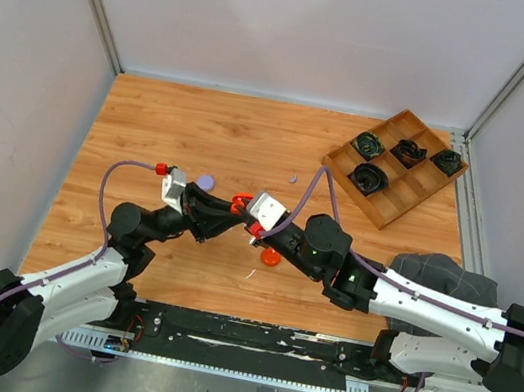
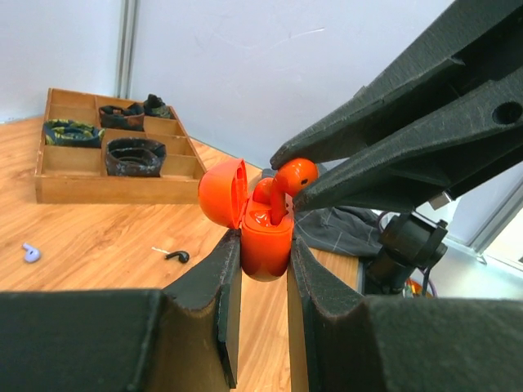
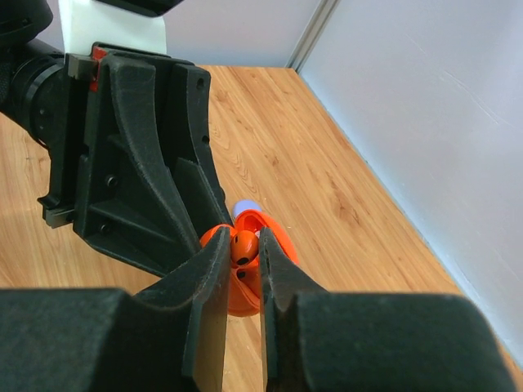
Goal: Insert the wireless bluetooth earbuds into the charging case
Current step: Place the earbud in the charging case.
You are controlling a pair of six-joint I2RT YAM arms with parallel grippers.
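Note:
My left gripper (image 2: pixel 263 238) is shut on the body of an orange charging case (image 2: pixel 265 251) and holds it above the table with the lid (image 2: pixel 222 192) swung open. My right gripper (image 3: pixel 243 247) is shut on an orange earbud (image 3: pixel 244 245) and holds it at the case's mouth, stem down (image 2: pixel 292 175). A second orange earbud (image 2: pixel 261 193) sits inside the case. The two grippers meet at the table's middle (image 1: pixel 239 204). A black earbud (image 2: pixel 178 256) and a lilac earbud (image 2: pixel 31 252) lie loose on the wood.
A wooden compartment tray (image 1: pixel 416 188) with rolled-up dark cloth items stands at the back right. A grey cloth (image 1: pixel 441 273) lies by the right arm. A lilac disc (image 1: pixel 205 182) and an orange disc (image 1: pixel 272 257) lie near the grippers.

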